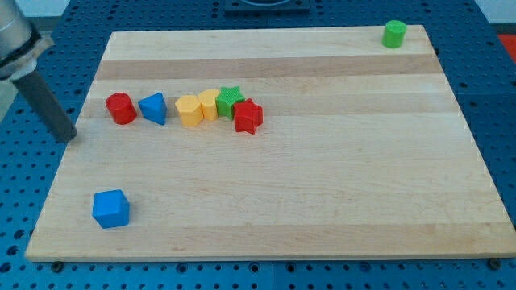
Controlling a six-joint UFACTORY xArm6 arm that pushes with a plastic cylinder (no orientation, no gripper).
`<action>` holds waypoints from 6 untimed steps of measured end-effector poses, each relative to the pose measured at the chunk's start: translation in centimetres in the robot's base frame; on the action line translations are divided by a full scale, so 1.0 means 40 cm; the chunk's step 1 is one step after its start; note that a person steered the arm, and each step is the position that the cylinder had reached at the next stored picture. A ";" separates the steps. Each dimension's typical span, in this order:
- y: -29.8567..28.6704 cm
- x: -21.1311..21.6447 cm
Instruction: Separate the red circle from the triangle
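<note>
The red circle [121, 108] sits on the wooden board at the view's left, with the blue triangle [153, 108] close on its right, a narrow gap between them. My tip [69, 137] is at the board's left edge, to the left of and slightly below the red circle, apart from it. The dark rod slants up to the view's top left corner.
Right of the triangle lies a row of a yellow block [189, 111], a second yellow block [209, 104], a green star [230, 100] and a red star [248, 117]. A blue cube [110, 209] sits at the bottom left. A green cylinder [394, 34] stands at the top right.
</note>
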State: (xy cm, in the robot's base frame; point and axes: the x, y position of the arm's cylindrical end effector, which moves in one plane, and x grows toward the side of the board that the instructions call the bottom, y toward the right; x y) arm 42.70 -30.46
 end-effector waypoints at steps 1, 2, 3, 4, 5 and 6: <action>0.003 -0.096; 0.046 -0.148; 0.136 -0.159; 0.173 -0.159; 0.201 -0.158; 0.247 -0.158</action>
